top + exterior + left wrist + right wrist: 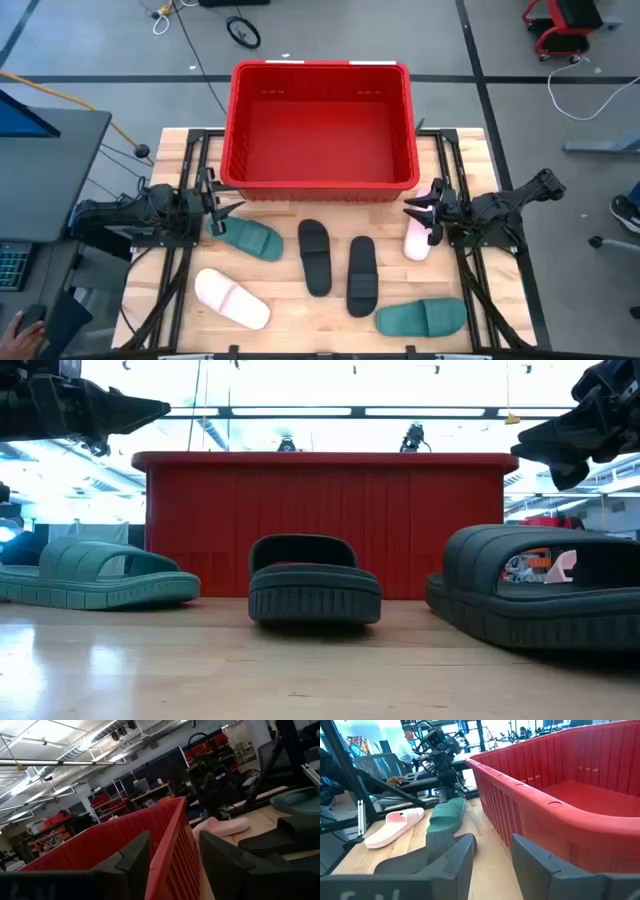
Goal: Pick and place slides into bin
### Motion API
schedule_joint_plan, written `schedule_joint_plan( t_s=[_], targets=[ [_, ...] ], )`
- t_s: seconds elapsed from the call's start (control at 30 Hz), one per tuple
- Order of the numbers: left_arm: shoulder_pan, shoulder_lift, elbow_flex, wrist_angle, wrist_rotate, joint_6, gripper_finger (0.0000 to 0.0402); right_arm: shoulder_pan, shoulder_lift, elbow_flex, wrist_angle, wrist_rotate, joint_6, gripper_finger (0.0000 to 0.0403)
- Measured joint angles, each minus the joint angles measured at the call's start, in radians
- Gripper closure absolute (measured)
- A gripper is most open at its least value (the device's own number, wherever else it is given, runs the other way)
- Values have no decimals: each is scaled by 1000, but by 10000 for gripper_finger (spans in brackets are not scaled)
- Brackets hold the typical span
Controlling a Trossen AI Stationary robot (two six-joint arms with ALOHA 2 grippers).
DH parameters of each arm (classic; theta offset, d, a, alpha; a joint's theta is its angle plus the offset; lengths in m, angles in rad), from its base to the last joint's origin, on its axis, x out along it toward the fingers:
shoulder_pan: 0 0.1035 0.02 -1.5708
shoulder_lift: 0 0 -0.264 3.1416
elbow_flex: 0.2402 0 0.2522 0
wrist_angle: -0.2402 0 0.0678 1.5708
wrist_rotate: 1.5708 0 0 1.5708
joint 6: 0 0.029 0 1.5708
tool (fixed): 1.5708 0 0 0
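Dark left hand (228, 209) and right hand (418, 212) both hover with fingers apart, empty, flanking the red bin (320, 182). All six slides on the table (290, 305): green (245, 237), pink (231, 298), two black (315, 256), green (422, 318), pink (418, 238).

Both arms are matte black and angular, each gripper (222, 210) ending in two pointed fingers.

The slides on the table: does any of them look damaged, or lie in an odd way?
Nothing stands out. Two black slides, two dark green slides and two pale pink slides lie flat, sole down, scattered before the empty red slatted plastic bin. No damage shows.
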State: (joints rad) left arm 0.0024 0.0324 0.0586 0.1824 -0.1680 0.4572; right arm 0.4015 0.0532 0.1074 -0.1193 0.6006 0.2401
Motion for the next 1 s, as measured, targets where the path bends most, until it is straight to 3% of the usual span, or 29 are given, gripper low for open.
schedule_joint_plan(
  t_s=[1.0],
  targets=[
    [0,0,0,0,0,0,228,0,0,0,0,0,0,265]
  ],
)
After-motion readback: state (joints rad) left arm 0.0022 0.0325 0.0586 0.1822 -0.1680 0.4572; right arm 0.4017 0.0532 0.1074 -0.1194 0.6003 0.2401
